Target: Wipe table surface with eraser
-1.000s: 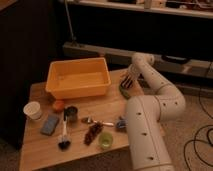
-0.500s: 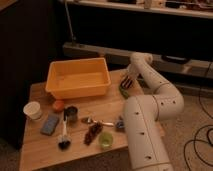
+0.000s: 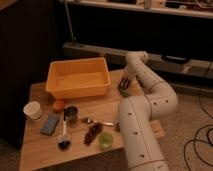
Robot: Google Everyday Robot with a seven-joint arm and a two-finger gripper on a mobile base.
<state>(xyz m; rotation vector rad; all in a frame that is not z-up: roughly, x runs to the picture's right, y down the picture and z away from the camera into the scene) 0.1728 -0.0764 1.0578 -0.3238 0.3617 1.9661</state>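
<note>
Status: no visible change of position over the last second. The gripper [image 3: 124, 85] sits at the same spot, low over the far right part of the table surface [image 3: 42, 155], so I'd say the wipe stroke is not started. Gripper state: cannot tell. A dark object [image 3: 122, 91] is right at its tip, maybe the eraser.

Count, left to right:
- one white cup [image 3: 33, 110]
- one blue-grey block [image 3: 49, 124]
- one orange ball [image 3: 58, 105]
- one brush [image 3: 63, 143]
- one dark can [image 3: 71, 114]
- one yellow bin [image 3: 60, 90]
- one brown cluster [image 3: 92, 133]
- one spoon [image 3: 98, 121]
- one green cup [image 3: 105, 141]
</note>
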